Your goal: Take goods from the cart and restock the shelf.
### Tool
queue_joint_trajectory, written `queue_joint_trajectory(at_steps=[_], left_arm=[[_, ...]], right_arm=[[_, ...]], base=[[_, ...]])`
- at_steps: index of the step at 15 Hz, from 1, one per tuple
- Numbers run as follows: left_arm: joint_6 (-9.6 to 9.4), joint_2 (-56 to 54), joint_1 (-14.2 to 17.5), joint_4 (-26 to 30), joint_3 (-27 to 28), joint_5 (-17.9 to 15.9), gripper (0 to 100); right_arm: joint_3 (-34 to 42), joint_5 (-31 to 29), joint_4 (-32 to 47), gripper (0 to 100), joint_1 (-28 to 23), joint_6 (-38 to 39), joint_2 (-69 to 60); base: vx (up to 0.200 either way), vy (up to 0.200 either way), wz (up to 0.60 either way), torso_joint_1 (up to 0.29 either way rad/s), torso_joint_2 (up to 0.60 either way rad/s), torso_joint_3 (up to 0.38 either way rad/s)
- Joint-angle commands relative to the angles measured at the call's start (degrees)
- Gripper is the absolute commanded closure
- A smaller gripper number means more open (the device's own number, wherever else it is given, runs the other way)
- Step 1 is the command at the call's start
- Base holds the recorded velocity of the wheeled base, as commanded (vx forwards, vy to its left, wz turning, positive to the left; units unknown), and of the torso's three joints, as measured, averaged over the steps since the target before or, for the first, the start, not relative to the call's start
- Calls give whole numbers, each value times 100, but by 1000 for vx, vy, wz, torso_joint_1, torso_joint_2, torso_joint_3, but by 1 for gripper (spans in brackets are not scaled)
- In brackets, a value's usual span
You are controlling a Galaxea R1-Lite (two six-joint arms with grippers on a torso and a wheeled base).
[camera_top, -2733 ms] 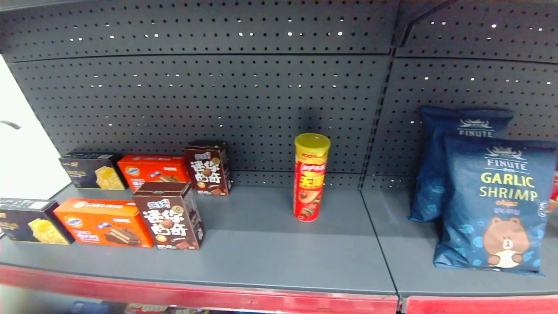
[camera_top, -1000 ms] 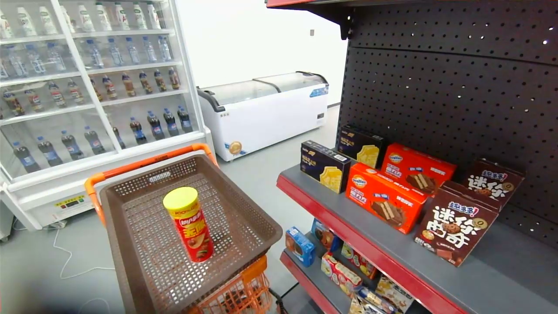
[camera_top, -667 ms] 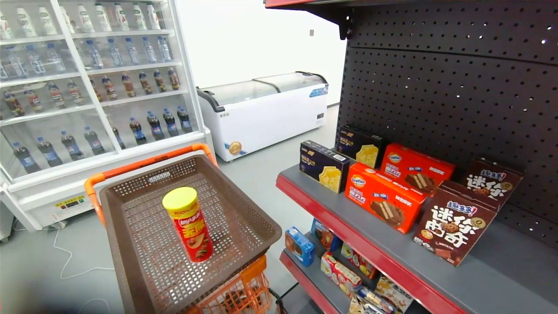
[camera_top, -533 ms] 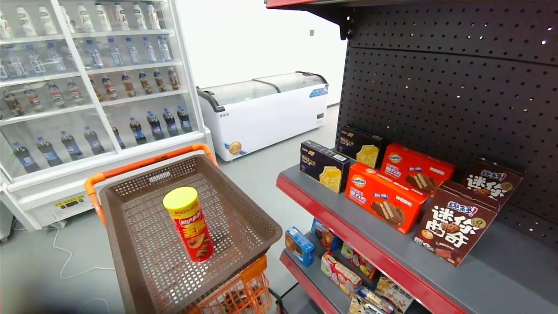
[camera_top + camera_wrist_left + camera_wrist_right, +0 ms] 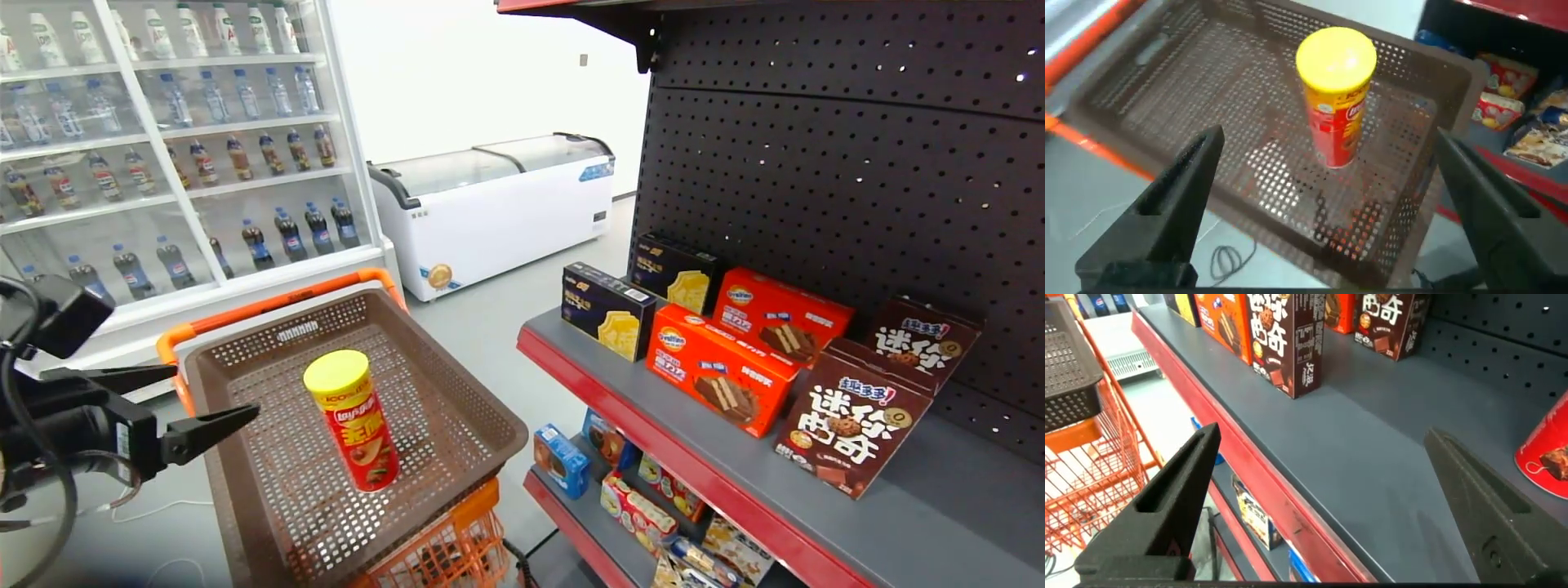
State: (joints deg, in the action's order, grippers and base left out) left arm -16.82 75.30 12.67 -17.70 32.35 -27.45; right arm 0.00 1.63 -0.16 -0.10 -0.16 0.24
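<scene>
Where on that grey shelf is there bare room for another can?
Bare grey shelf lies between the brown boxes and a red can, plus a narrow strip along the red front edge. The end with orange boxes and dark boxes is crowded.

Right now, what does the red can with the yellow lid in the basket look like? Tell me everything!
The can is a tall, round tube, red with snack pictures printed on it, and it looks like cardboard. Its yellow lid is on. It stands upright near the middle of the brown basket, on the holey floor, touching nothing else. The left gripper is open beside it, apart from it.
</scene>
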Motion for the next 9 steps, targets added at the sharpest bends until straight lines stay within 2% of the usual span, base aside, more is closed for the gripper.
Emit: queue_joint_trajectory(at_steps=[1, 2, 5, 9], left_arm=[[-111, 1145, 175, -823, -599, -428, 0], [-119, 1329, 166, -1245, -792, -586, 0], [-102, 1725, 157, -1965, -1091, -999, 0], [-163, 2498, 175, -2827, -1012, -972, 0]], right_arm=[[0, 4, -2, 0, 1, -2, 2], [0, 4, -2, 0, 1, -2, 2], [0, 4, -2, 0, 1, -2, 2], [0, 4, -2, 0, 1, -2, 2]], base=[[0, 0, 0, 0, 0, 0], [0, 0, 0, 0, 0, 0], [0, 0, 0, 0, 0, 0], [0, 0, 0, 0, 0, 0]])
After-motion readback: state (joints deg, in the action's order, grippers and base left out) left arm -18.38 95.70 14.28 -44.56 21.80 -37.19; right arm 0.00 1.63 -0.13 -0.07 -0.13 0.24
